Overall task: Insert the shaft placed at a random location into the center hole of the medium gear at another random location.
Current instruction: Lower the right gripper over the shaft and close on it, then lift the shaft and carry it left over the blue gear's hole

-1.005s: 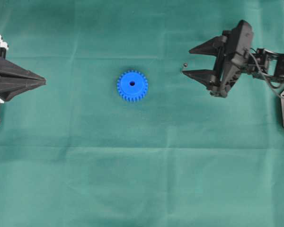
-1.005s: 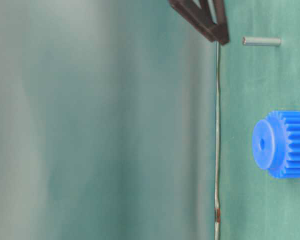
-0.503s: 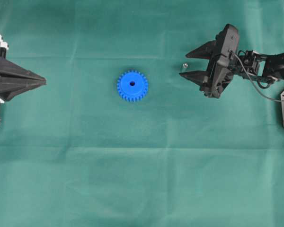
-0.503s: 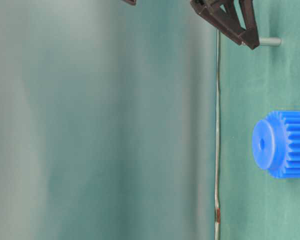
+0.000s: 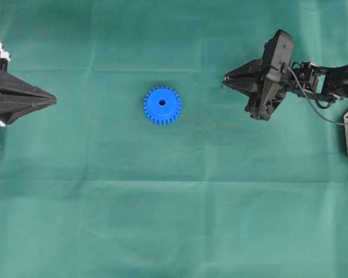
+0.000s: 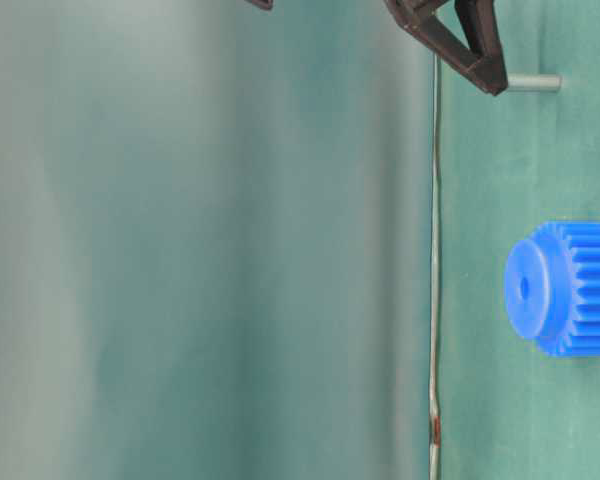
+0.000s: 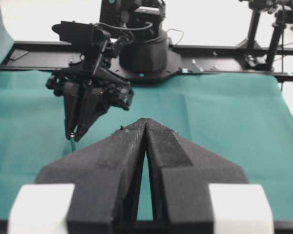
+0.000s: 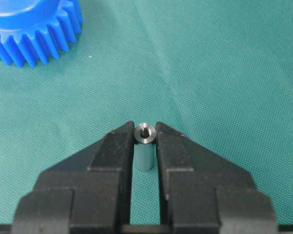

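The right end effector [image 8: 145,141] pinches the shaft [image 8: 145,132] upright between its fingertips, low over the green surface [image 5: 174,220] and well to the right of the medium gear [image 5: 162,105]. The gear lies flat with its center hole [image 5: 162,102] facing up. The left end effector [image 7: 145,127] sits pressed together at the left edge, holding nothing
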